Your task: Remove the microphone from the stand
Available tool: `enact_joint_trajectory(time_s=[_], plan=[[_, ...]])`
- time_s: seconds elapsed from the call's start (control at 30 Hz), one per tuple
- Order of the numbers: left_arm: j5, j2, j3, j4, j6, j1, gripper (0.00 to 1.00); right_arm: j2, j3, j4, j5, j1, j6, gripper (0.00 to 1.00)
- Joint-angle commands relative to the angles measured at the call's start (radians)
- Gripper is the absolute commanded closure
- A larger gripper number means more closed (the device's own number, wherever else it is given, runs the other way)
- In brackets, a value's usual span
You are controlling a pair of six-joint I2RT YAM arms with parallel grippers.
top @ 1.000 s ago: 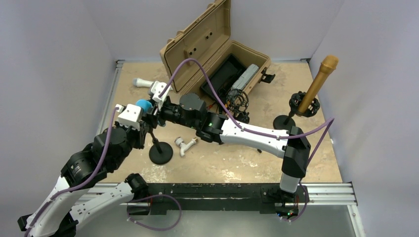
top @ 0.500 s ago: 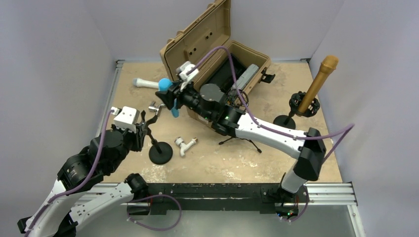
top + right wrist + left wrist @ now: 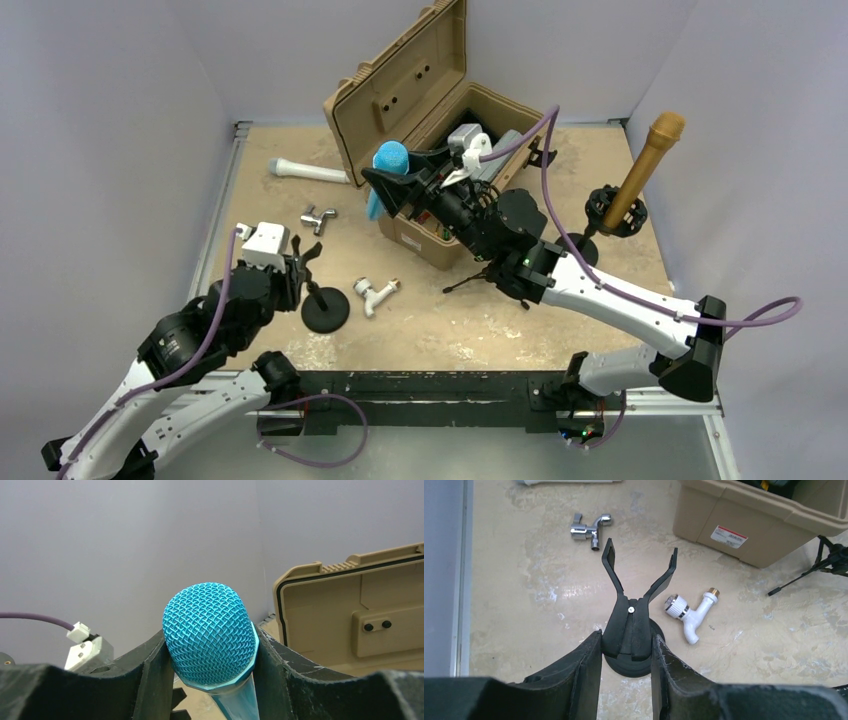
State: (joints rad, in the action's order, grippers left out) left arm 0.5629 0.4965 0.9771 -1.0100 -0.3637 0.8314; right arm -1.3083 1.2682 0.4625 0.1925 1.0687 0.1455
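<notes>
The blue microphone with a mesh head is off the stand, held in the air by my right gripper in front of the open case's left end. In the right wrist view the mesh head sits between my right gripper's jaws, which are shut on it. The black stand has a round base and stands on the table at the left. My left gripper is shut on its forked clip, which is empty. In the left wrist view my left gripper clamps the clip's lower part above the base.
An open tan case stands at the back centre. A gold microphone sits on a second stand at the right. A white microphone, a chrome fitting, a white valve and a small tripod lie on the table.
My right gripper has lifted the blue microphone out of the clip and carried it up and to the right, to the case. My left gripper has stayed shut on the stand.
</notes>
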Motion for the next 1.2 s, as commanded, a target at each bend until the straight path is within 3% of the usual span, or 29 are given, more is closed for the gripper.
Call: enact_joint_trajectory(time_s=[0.0, 0.7, 0.83, 0.93, 1.17], plan=[[-0.027, 0.005, -0.074, -0.054, -0.134, -0.002, 1.0, 0.018, -0.03, 0.074, 0.009, 0.003, 0.001, 1.0], [-0.027, 0.077, -0.066, -0.104, -0.294, -0.002, 1.0, 0.031, -0.073, 0.087, -0.025, 0.003, 0.014, 1.0], [-0.017, 0.058, 0.007, -0.101, -0.241, -0.003, 0.62, 0.031, -0.076, 0.088, -0.034, 0.003, 0.015, 1.0], [-0.033, 0.056, 0.109, -0.079, -0.155, -0.003, 0.42, 0.022, -0.07, 0.076, -0.045, 0.002, 0.014, 1.0], [-0.2, 0.016, 0.229, 0.148, 0.104, -0.003, 0.27, 0.02, -0.067, 0.033, -0.09, 0.002, -0.005, 1.0]])
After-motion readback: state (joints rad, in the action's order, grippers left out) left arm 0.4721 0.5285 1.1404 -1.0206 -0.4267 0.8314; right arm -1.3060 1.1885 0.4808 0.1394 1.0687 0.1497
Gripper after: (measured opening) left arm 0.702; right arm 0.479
